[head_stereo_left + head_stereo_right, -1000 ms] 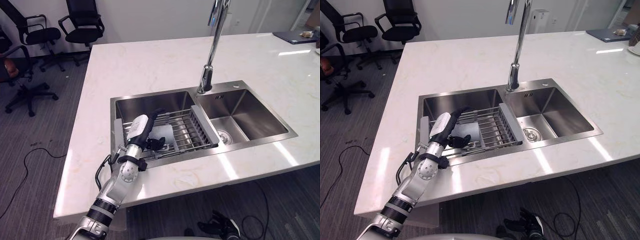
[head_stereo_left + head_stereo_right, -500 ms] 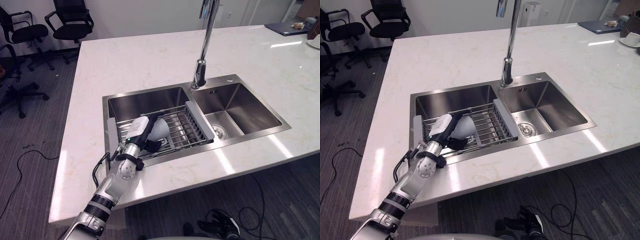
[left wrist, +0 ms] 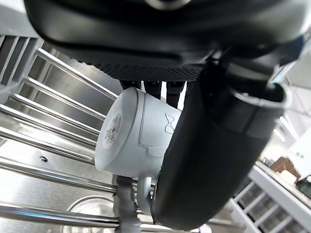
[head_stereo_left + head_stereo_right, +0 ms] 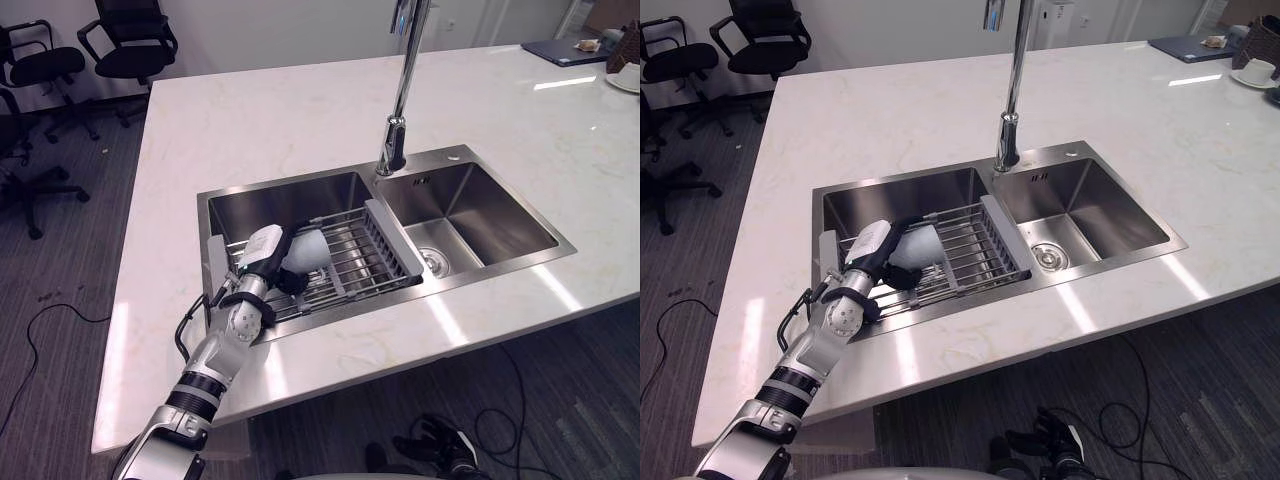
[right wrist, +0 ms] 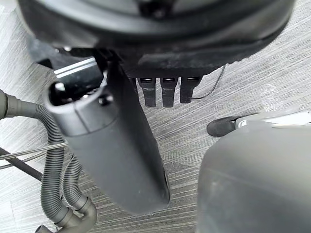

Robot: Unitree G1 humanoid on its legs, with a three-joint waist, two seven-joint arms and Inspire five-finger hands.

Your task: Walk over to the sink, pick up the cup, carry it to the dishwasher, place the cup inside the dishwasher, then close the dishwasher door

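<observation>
Pale cup [image 4: 312, 248] in rack [image 4: 372, 256] in sink [image 4: 283, 204]

Wire rack [image 4: 352, 256] fills the left bowl [image 4: 290, 200], left hand [image 4: 262, 252] open round the cup [image 4: 311, 249] inside it, tall tap [image 4: 400, 95] behind, right bowl [image 4: 485, 215] open.

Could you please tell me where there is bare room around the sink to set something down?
The countertop behind the faucet and left basin is bare, and so is the right basin apart from its drain. The left basin is crowded: the rack sits across it, with the left hand open around the cup.
</observation>
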